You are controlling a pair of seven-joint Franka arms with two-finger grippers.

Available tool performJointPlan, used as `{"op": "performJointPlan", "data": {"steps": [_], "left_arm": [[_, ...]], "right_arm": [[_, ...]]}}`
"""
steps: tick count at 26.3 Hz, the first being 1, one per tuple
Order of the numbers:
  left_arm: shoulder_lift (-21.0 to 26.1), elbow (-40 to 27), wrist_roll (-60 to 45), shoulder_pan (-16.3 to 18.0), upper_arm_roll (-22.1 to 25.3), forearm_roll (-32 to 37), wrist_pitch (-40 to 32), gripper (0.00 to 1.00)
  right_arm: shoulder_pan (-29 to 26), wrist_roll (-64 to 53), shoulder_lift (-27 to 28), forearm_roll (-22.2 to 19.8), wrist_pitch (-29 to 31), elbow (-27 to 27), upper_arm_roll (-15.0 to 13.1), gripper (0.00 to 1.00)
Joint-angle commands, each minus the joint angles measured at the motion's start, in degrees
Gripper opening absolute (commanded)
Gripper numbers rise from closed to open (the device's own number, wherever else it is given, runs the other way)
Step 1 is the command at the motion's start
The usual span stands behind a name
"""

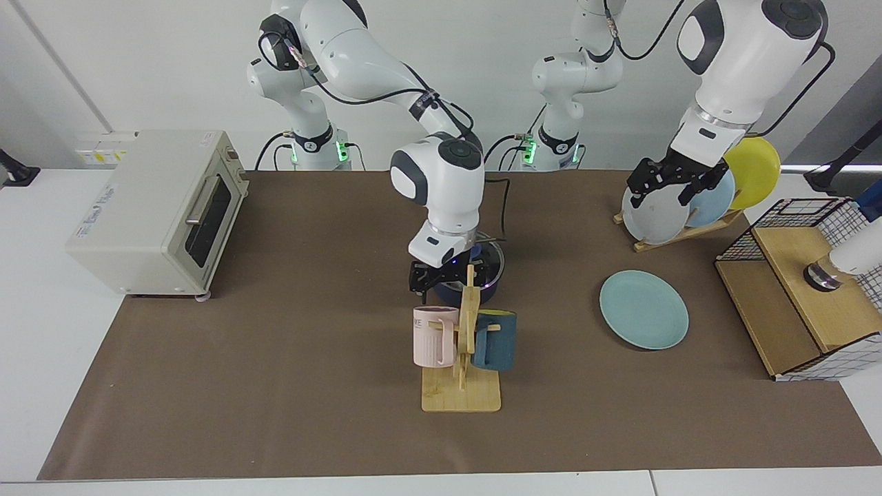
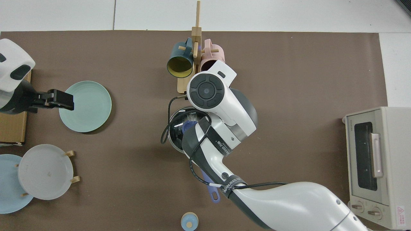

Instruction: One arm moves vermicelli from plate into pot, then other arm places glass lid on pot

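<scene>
The navy pot (image 1: 485, 292) stands mid-table behind the mug rack, its blue handle (image 2: 209, 190) pointing away from the rack. The glass lid (image 2: 177, 129) lies on it, blue knob (image 2: 187, 127) up. Pale strands of vermicelli (image 2: 191, 118) show through the glass. My right gripper (image 1: 441, 277), with a blue wrist light, hovers open just above the pot's edge, off the knob. The teal plate (image 1: 644, 310) lies bare. My left gripper (image 1: 663, 187) waits open, raised in front of the plate rack, and over the plate's (image 2: 88, 107) edge in the top view.
A wooden mug rack (image 1: 462, 386) with a pink mug (image 1: 433, 336) and a dark teal mug (image 1: 496, 341) stands right in front of the pot. A toaster oven (image 1: 158, 210), a plate rack (image 1: 679, 207) and a wire-and-wood basket (image 1: 806, 289) line the sides.
</scene>
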Motion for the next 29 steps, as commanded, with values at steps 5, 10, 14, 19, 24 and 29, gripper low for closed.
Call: {"op": "performJointPlan", "data": {"steps": [5, 10, 14, 19, 24, 29], "left_arm": [[-1.24, -1.35, -0.45, 0.26, -0.13, -0.24, 0.35, 1.00], [-1.24, -1.27, -0.45, 0.26, -0.13, -0.24, 0.35, 1.00], [-1.24, -1.27, -0.54, 0.26, -0.13, -0.24, 0.44, 1.00], [-1.24, -1.35, -0.45, 0.26, -0.13, -0.24, 0.35, 1.00], [-1.24, -1.35, -0.45, 0.26, -0.13, -0.24, 0.35, 1.00], [-1.24, -1.27, -0.45, 0.26, -0.13, -0.24, 0.35, 1.00]], "right_arm": [[-3.60, -1.12, -9.37, 1.21, -9.43, -2.79, 0.59, 0.99], [-7.91, -3.06, -15.70, 1.39, -12.24, -6.22, 0.77, 0.99], [-10.72, -5.43, -18.96, 1.48, -15.93, -7.01, 0.77, 0.99], [-14.33, -9.39, -21.60, 1.48, -17.87, -7.01, 0.68, 0.99], [-18.54, -12.36, -22.92, 2.26, -19.01, -6.66, 0.86, 0.99], [-24.43, -19.93, -24.59, 10.09, -22.08, -6.31, 0.77, 0.99]]}}
